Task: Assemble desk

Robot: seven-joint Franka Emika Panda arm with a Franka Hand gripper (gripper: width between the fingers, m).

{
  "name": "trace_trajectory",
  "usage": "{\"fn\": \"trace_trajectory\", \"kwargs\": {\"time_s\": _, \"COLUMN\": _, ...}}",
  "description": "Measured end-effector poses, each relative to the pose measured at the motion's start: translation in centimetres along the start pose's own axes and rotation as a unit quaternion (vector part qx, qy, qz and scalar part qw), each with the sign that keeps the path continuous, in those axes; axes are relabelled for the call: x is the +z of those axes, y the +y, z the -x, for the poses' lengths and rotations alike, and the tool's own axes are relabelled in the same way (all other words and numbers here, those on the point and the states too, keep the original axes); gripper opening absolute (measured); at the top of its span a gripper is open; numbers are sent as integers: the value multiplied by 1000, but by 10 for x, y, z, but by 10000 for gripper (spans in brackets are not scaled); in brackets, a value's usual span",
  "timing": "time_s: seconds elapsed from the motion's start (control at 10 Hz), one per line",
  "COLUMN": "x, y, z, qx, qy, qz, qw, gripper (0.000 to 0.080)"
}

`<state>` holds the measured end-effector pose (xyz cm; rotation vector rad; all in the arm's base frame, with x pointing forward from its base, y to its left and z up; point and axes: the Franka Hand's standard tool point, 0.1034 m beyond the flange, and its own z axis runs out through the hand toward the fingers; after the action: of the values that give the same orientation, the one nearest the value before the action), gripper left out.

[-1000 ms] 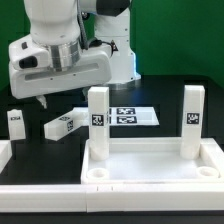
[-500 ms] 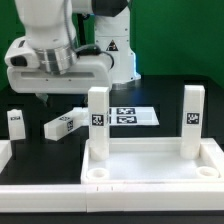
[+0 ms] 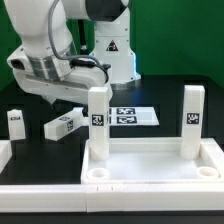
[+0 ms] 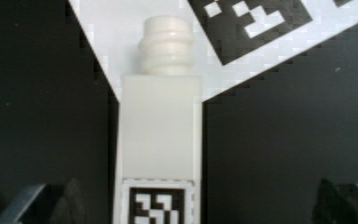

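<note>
The desk tabletop lies rim-up near the front, with two legs standing upright in its far corner sockets. A third leg lies flat on the black table at the exterior view's left. My gripper hangs just above it, open. In the wrist view this lying leg runs lengthwise between my fingers, its screw end pointing away and its tag close to the gripper. The jaws stand wide on either side, not touching it. Another leg lies flat at the far left.
The marker board lies behind the tabletop, and its corner shows past the leg's screw end. White border rails run along the front and the exterior view's left. The robot base stands at the back.
The hand has turned and tilted and has come down a little over the lying leg. The jaws stay wide apart. No part has moved.
</note>
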<state>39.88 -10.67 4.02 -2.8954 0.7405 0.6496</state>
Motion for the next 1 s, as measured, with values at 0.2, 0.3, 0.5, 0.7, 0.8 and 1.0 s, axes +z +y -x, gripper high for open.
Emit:
{"fn": "trace_trajectory", "kwargs": {"time_s": 0.2, "x": -13, "y": 9, "z": -11, "qx": 0, "qy": -51, "qz": -40, "qw": 998, "gripper": 649}}
{"fn": "trace_trajectory", "kwargs": {"time_s": 0.3, "x": -9, "y": 10, "z": -15, "qx": -11, "qy": -46, "qz": -39, "qw": 998, "gripper": 649}}
{"fn": "trace_trajectory", "kwargs": {"time_s": 0.5, "x": -6, "y": 10, "z": -7, "qx": -21, "qy": -116, "qz": -41, "qw": 992, "gripper": 649}}
{"fn": "trace_trajectory", "kwargs": {"time_s": 0.7, "x": -3, "y": 10, "z": -7, "qx": -22, "qy": -180, "qz": -41, "qw": 983, "gripper": 649}}
{"fn": "trace_trajectory", "kwargs": {"time_s": 0.8, "x": -3, "y": 18, "z": -17, "qx": -13, "qy": -218, "qz": -43, "qw": 975, "gripper": 649}}
{"fn": "trace_trajectory", "kwargs": {"time_s": 1.0, "x": -17, "y": 23, "z": -33, "qx": -11, "qy": -292, "qz": -40, "qw": 955, "gripper": 649}}
